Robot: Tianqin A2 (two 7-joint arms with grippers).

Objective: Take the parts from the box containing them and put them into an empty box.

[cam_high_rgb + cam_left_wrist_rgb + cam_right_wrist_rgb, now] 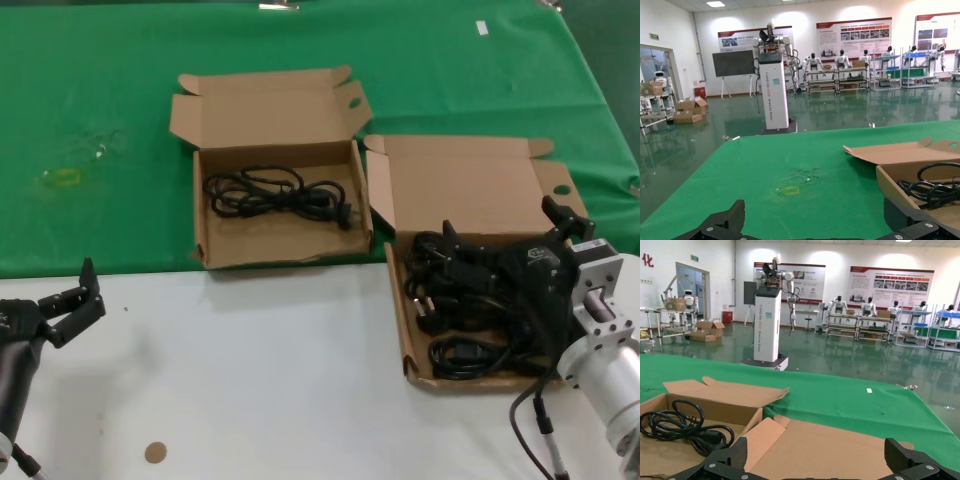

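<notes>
The box containing the parts (410, 340) stands at the right, lid open, with a round hole (562, 190) in one ear. Several black power cords (465, 355) fill it. My right gripper (498, 217) is open and empty, just above these cords at the box's back; in the right wrist view (816, 450) it faces the lid flap (840, 440). The other box (280, 240), with an oval hole (355, 103), stands left of it and holds one cord (280, 192), also in the right wrist view (680, 425). My left gripper (68, 290) is open and empty at the near left.
Both boxes sit where the green cloth (100, 100) meets the white table (260, 380). A yellow tape mark (60, 177) lies on the cloth at the left. A small brown disc (154, 452) lies on the white table near me.
</notes>
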